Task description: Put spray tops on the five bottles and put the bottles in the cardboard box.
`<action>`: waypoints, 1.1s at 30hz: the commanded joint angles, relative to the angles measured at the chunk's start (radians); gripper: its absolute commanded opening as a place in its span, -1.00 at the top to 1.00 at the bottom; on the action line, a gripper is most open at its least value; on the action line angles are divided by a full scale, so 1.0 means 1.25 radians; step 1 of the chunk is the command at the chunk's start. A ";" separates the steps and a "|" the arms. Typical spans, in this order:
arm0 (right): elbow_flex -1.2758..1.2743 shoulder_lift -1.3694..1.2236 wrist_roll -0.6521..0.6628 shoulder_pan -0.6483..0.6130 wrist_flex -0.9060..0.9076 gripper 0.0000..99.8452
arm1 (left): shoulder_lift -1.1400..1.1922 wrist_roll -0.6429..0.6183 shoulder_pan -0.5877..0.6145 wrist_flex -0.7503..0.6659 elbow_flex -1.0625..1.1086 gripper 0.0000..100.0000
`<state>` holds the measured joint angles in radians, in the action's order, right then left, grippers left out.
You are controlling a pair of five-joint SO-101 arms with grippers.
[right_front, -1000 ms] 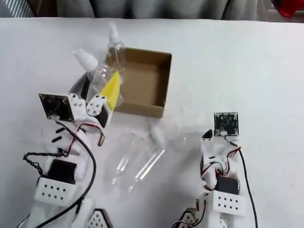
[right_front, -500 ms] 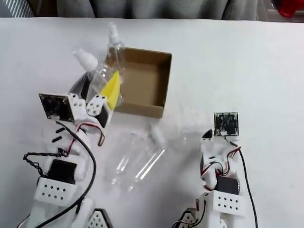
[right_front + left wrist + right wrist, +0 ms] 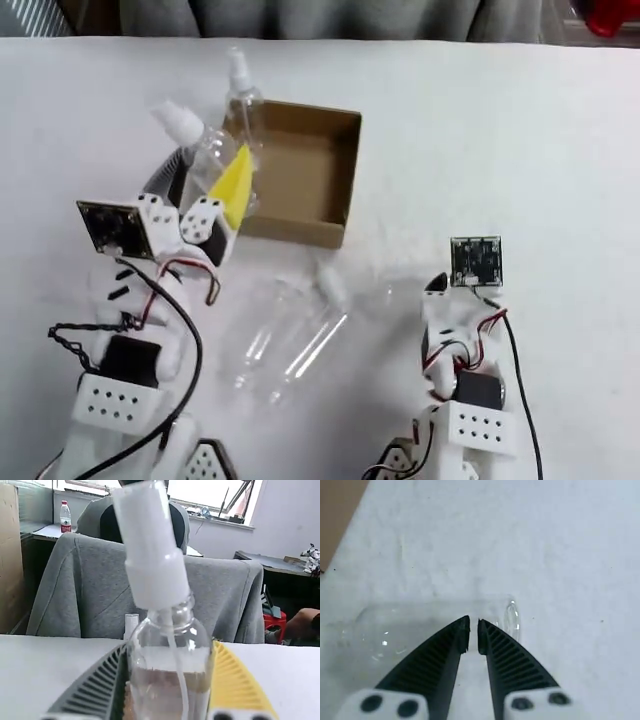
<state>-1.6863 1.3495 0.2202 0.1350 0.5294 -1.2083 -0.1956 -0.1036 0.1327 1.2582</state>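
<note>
Left wrist view: left end effector (image 3: 169,690) clamps a spray-topped bottle (image 3: 165,630); right end effector (image 3: 473,632) nearly closed, empty.

I count 1 cardboard box (image 3: 300,175), 3 white spray tops (image 3: 180,120) and 2 arms (image 3: 130,350). Clear bottles (image 3: 212,160) look like 5, though those lying on the tabletop (image 3: 520,140) are hard to separate.

a white tabletop (image 3: 520,130) lay under even light. beyond its far edge stood a chair back draped in grey fabric (image 3: 75,590). behind it, daylight came through tilted windows (image 3: 210,495) beside a pale wall (image 3: 290,520). a dark desk (image 3: 270,562) stood past the far right corner, and a small red-labelled drink bottle (image 3: 65,516) past the far left.
</note>
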 commanded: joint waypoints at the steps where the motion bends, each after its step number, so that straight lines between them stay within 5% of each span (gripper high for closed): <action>1: -0.009 -0.014 0.010 0.009 -0.001 0.95 | 0.015 0.060 -0.010 -0.034 -0.075 0.96; 11: -0.009 -0.014 0.010 0.009 -0.001 0.95 | 0.241 0.091 -0.010 -0.052 -0.203 0.96; 33: -0.009 -0.014 0.010 0.009 -0.001 0.95 | 0.688 0.090 0.023 -0.502 -0.210 0.96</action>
<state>-1.6863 1.3495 0.2202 0.1350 0.5294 -0.3920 -0.0944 -0.1036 -0.3936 1.0664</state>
